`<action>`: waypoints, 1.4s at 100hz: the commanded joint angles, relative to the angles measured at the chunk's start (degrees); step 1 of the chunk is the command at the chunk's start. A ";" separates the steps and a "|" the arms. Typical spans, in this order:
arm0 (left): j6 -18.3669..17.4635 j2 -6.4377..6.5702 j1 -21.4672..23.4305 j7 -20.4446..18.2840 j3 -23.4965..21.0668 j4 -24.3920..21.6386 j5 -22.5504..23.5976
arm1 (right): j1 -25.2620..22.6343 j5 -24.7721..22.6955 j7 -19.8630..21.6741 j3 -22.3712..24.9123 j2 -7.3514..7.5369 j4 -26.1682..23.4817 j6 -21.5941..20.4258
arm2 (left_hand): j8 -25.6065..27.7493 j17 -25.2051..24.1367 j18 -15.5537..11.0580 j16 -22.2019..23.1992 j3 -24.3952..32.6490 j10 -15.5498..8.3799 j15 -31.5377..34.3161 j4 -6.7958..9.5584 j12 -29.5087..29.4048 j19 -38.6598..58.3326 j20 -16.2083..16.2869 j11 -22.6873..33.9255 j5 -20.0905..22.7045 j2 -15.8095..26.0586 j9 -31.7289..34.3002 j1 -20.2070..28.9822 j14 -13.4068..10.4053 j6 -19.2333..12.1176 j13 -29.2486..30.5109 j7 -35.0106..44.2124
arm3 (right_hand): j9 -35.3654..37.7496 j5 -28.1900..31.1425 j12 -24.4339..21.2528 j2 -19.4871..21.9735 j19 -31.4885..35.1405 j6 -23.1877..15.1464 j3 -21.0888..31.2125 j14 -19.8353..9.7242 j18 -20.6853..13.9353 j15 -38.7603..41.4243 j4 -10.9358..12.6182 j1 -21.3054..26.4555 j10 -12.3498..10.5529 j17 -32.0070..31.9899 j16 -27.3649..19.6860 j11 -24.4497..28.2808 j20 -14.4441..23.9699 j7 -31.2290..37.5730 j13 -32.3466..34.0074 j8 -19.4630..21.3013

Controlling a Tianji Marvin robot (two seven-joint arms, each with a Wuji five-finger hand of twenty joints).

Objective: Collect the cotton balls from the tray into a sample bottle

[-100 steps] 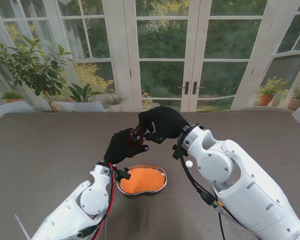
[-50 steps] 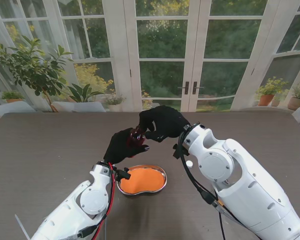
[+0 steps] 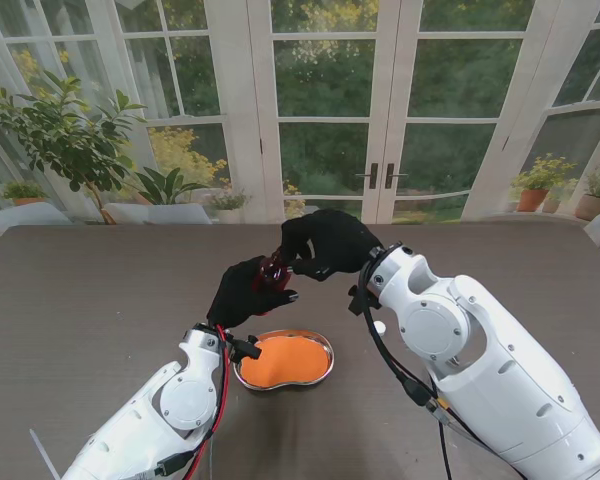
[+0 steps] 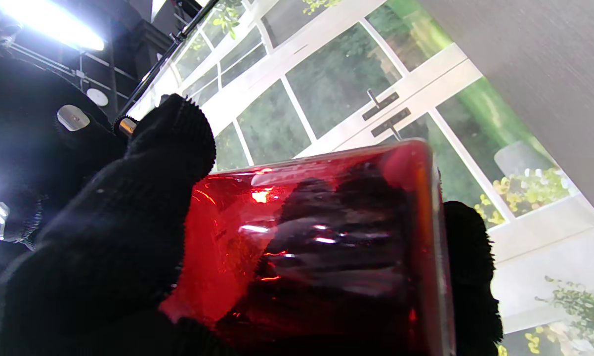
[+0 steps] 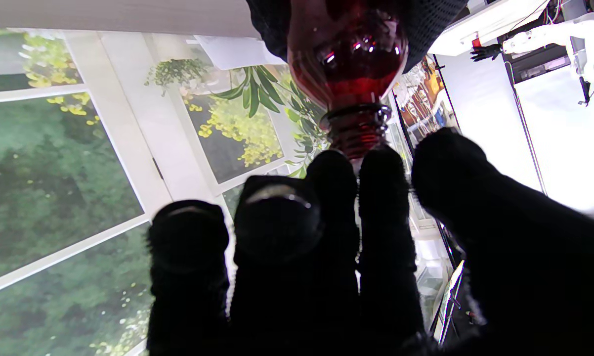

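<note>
The sample bottle [image 3: 272, 271] stayed aloft over the counter [image 3: 100, 290], gripped by the left robot hand [image 3: 245, 292]; the right robot hand [image 3: 325, 245], fingertips pinched at its neck, barely shifted, probably still feeding cotton.

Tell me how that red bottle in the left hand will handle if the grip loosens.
The red bottle looks like glossy, rigid glass or hard plastic, so probably slippery against the left hand's knit glove. Its rounded body suggests it would roll if dropped. The right hand at its threaded neck may steady it.
</note>
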 commanded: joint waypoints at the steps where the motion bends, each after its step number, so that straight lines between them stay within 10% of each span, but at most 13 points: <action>1: -0.17 -0.22 0.06 -0.86 -0.11 -0.25 0.09 | 0.14 -0.34 0.68 -0.29 -0.05 0.07 0.03 | 1.04 -2.04 -2.27 0.49 8.94 -6.58 1.12 0.63 -0.12 0.31 -0.20 0.29 7.12 11.15 4.00 9.06 -0.18 -14.27 0.24 5.12 | -0.64 -2.15 -0.35 0.72 0.26 0.72 0.01 -0.04 -0.67 0.24 0.18 -1.51 -0.58 -0.34 0.53 -0.09 1.40 -0.50 1.98 -1.40; 88: -0.39 -0.29 -0.19 -0.84 -0.03 -0.11 -0.02 | 1.56 -6.32 1.39 -1.37 0.65 -0.27 -2.25 | 1.00 -1.93 -2.37 0.50 8.94 -6.59 1.17 0.68 0.06 0.37 -0.23 0.24 7.18 11.11 3.99 9.16 -0.25 -14.31 0.30 5.14 | -3.31 -4.23 -0.45 -0.25 -0.57 -1.86 0.36 -0.59 -1.32 -1.86 0.04 -1.63 -0.84 -1.35 0.07 -0.50 1.45 -2.35 1.75 -1.12; 140: -0.53 -0.38 -0.38 -0.78 0.08 0.02 -0.21 | 1.10 -0.28 4.67 -0.20 0.88 -1.34 -2.45 | 1.05 -1.93 -2.37 0.49 8.86 -6.54 1.15 0.63 -0.01 0.38 -0.25 0.16 7.12 11.17 3.94 9.06 -0.15 -14.30 0.30 5.10 | -6.64 -5.38 -0.70 -1.96 -1.97 -10.32 -0.42 0.36 -0.27 -2.11 -0.26 -1.88 -0.02 -4.33 0.82 -1.82 2.41 -7.18 -1.16 -0.54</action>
